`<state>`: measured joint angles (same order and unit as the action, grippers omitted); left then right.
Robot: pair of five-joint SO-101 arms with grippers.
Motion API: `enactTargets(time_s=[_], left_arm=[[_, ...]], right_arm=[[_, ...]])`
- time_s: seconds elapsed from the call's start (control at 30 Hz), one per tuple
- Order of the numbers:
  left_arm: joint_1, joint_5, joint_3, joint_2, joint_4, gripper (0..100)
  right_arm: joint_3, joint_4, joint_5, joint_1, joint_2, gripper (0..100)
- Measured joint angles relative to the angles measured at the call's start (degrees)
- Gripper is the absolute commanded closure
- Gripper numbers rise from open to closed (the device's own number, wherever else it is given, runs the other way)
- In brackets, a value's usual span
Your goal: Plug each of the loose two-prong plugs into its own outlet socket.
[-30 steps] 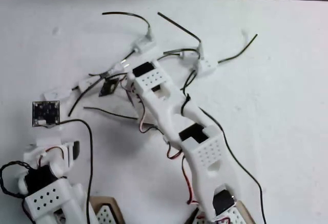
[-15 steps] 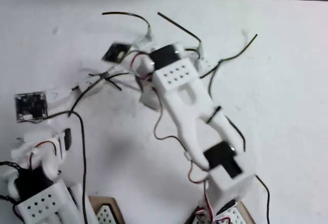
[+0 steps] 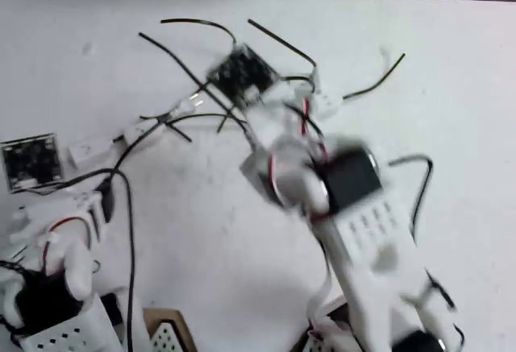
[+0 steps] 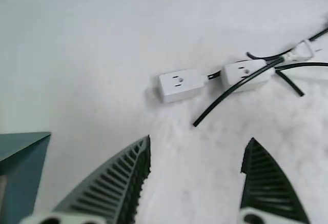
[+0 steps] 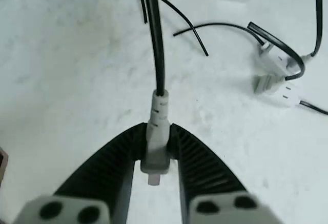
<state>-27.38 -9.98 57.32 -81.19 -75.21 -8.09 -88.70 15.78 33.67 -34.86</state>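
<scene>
The jaws of the right gripper [image 5: 156,134] were clamped narrow on a white plug [image 5: 158,112], whose black cord [image 5: 154,39] ran away from the fingertips. That plug was held above the far middle of the white table [image 3: 451,70], where the right arm [image 3: 363,215] stretched among tangled cords. More white cord fittings [image 5: 277,85] lay near it, too blurred to tell plug from socket. The left gripper [image 4: 199,142] stood with its jaws wide apart and nothing between them, over the left of the table, near two outlet sockets [image 4: 178,84] lying end to end.
</scene>
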Motion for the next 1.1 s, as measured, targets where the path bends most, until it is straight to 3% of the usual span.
enactTargets(time_s=[0.27, 0.43, 0.77, 1.1], left_arm=[[19.16, 6.59, 0.00, 0.09, 1.32, 71], [27.96, 9.32, -0.62, 0.18, 2.20, 71], [43.16, 9.67, -1.58, 0.53, 1.93, 71], [47.21, 9.58, -1.58, 0.09, 1.85, 71]], right_arm=[[-25.32, 13.10, -0.70, 10.73, -26.90, 98.1], [-37.10, 18.55, -0.70, 15.74, -36.04, 98.1], [-44.31, 24.44, -0.70, 16.26, -35.16, 98.1], [-44.31, 26.99, -3.96, 14.51, -26.81, 98.1]])
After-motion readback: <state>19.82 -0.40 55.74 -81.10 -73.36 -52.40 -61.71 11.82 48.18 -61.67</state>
